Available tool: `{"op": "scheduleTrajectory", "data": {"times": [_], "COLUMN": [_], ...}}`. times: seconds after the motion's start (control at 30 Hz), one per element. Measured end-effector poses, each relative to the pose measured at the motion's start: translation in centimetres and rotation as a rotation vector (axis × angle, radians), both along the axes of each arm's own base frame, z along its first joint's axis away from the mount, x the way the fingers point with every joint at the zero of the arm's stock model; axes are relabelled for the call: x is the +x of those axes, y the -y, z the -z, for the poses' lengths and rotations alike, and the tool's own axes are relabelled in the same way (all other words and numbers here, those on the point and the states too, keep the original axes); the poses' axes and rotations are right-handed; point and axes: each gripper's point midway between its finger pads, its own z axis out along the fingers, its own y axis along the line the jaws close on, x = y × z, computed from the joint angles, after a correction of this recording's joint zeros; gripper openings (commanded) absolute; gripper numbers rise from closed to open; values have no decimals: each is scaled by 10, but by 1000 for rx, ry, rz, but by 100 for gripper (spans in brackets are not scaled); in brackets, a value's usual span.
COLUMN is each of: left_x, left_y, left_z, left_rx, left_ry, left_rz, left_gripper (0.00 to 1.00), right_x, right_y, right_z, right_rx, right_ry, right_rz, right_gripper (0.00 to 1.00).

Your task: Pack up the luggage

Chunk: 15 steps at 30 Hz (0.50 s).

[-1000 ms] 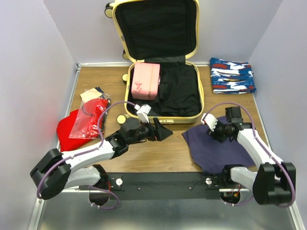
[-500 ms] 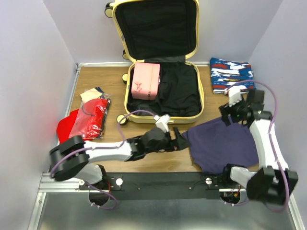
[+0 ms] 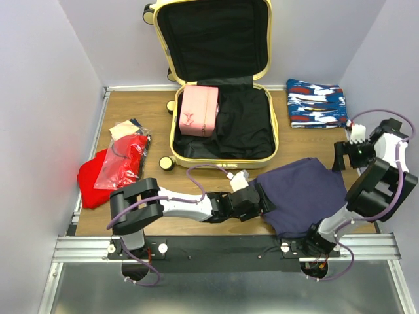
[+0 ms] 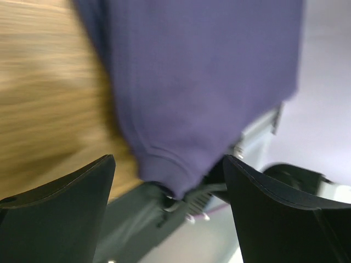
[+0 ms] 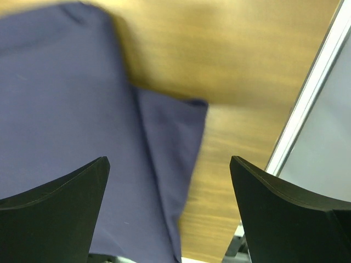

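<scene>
So, early days: the luggage (image 3: 226, 161) lies open at the back of the table (image 3: 137, 111), holding just a pink pouch (image 3: 198, 111) and black cloth (image 3: 245, 127). Outside sit the purple garment (image 3: 304, 193), patterned cloth (image 3: 317, 103) and red bundle (image 3: 114, 167). The left gripper (image 4: 168, 159) and right gripper (image 5: 169, 159) both gape, empty.

One overhead view, two close wrist views.

The whole table (image 3: 131, 118) is seen from high above and behind its near edge, the view being tilted down toward the far edge, where the open luggage (image 3: 216, 39) is taken in from a distance. The left wrist view is held very close over the purple cloth (image 4: 203, 82), framed at the bottom by the left gripper (image 4: 168, 161), with a metal rail (image 4: 260, 134) glimpsed past the cloth. The right wrist view is pointed down, close, at the cloth's corner beside the right edge, framed by the right gripper (image 5: 169, 161). The cloth, by the near right corner, is shared by all three views; both wrist views are blurred.
</scene>
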Motion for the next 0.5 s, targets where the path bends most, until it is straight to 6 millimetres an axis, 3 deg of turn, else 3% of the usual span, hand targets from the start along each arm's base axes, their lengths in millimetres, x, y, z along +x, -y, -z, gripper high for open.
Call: {"op": "scheduleTrajectory", "data": {"times": [0.1, 0.27, 0.5], "left_x": [6, 19, 43], "left_y": [-11, -20, -14], "left_z": [13, 19, 26], "left_rx": [49, 76, 101], "left_ry": [0, 28, 61], "left_rz": [-42, -100, -150], "left_gripper": [90, 90, 88], "right_x": [-18, -33, -46], "right_y": [12, 23, 14], "right_z": [20, 39, 61], "right_rx": [28, 49, 97], "right_ry": [-81, -151, -205], "right_rz": [19, 27, 5], "right_gripper": [100, 100, 100]}}
